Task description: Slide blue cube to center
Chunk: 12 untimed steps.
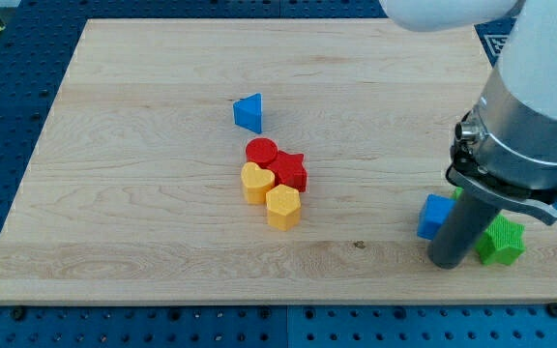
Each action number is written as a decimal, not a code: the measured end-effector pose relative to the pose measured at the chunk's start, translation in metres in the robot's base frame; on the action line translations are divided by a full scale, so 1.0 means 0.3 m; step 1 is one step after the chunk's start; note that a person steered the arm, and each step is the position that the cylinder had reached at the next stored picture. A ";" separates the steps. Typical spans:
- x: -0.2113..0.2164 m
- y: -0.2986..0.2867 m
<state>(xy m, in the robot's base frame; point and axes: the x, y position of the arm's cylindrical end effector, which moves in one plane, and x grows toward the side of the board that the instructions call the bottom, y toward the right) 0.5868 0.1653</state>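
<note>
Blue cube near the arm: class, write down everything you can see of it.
The blue cube is a small, matte, plastic-looking block lying on the wooden board toward the view's lower right. Its right side is hidden behind the dark rod, so only part shows. My tip sits right beside it, seemingly touching. It stands apart from the central cluster.

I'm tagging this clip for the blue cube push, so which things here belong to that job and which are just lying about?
Belongs to the job:
- small blue cube, at the view's lower right
- my tip, the dark rod's end, just right of that cube
- wooden board

Just lying about:
- blue triangular block
- red round block
- red star block
- yellow heart block
- yellow hexagonal block
- green star block
</note>
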 end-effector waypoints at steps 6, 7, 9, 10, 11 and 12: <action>-0.372 -0.034; -0.501 -0.037; -0.601 -0.037; -0.600 -0.019; -0.561 -0.013; -0.556 -0.013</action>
